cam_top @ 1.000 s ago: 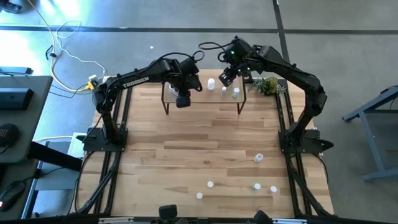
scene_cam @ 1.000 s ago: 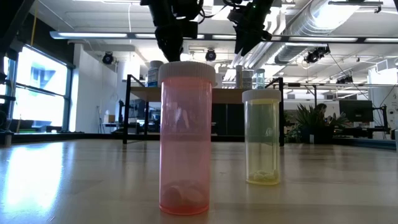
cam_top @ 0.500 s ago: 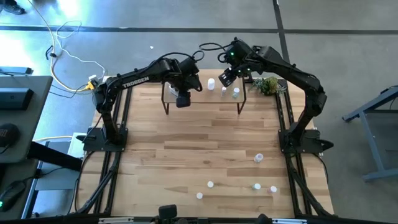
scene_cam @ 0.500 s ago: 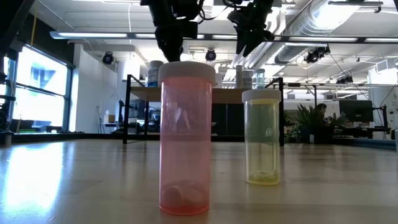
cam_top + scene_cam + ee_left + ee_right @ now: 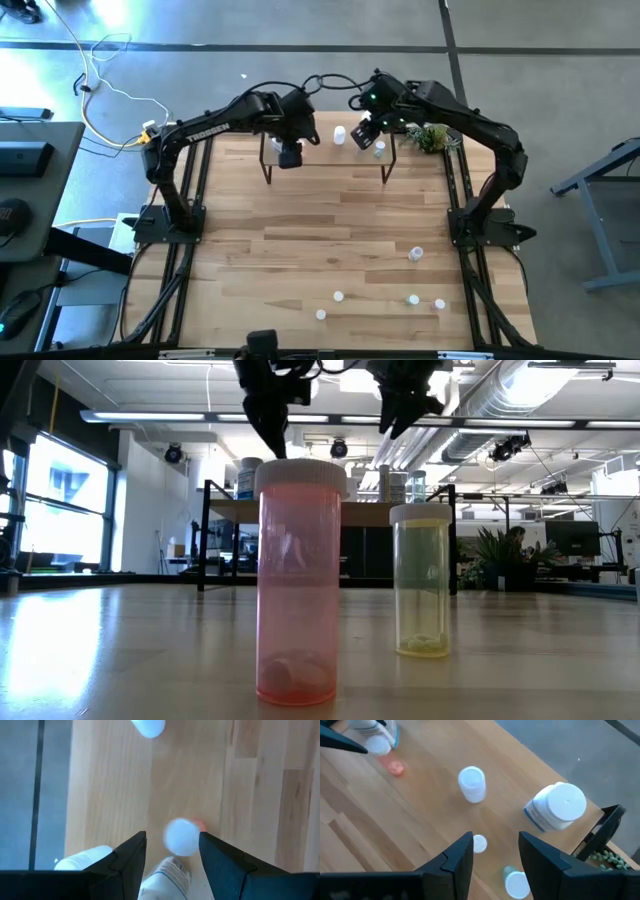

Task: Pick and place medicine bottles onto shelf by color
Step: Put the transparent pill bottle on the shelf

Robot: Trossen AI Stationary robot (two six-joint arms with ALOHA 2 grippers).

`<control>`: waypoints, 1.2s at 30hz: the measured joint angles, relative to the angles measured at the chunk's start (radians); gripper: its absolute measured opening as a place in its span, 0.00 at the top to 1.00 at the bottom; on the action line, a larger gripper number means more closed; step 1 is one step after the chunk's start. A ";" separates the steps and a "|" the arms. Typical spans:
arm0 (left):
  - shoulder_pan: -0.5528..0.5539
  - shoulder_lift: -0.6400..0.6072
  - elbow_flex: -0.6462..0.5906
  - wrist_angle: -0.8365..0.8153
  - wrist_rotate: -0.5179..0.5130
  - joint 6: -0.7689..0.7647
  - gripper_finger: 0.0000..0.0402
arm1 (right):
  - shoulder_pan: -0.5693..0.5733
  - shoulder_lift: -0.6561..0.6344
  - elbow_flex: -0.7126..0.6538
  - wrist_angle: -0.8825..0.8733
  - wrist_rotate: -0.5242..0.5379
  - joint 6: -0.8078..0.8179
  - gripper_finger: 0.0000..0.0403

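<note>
Left gripper point(image 5: 170, 851) partly open over white-capped bottle point(image 5: 182, 836), prob. light, slick plastic; grip body below cap.

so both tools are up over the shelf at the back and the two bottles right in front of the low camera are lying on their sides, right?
Not quite: the pink bottle and yellow bottle stand upright, caps on top, as the low view shows. The rest holds: the left tool and right tool are both over the shelf.
</note>
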 joint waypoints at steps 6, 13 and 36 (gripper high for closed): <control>-0.002 -0.007 0.000 0.002 0.010 -0.002 0.57 | 0.025 -0.017 0.001 0.005 0.016 0.023 0.63; -0.013 -0.008 0.000 0.001 0.011 -0.003 0.57 | 0.027 -0.020 0.001 0.002 0.011 0.034 0.63; -0.082 -0.210 -0.003 -0.087 0.331 -0.151 0.57 | 0.277 -0.021 -0.127 -0.099 0.055 0.190 0.63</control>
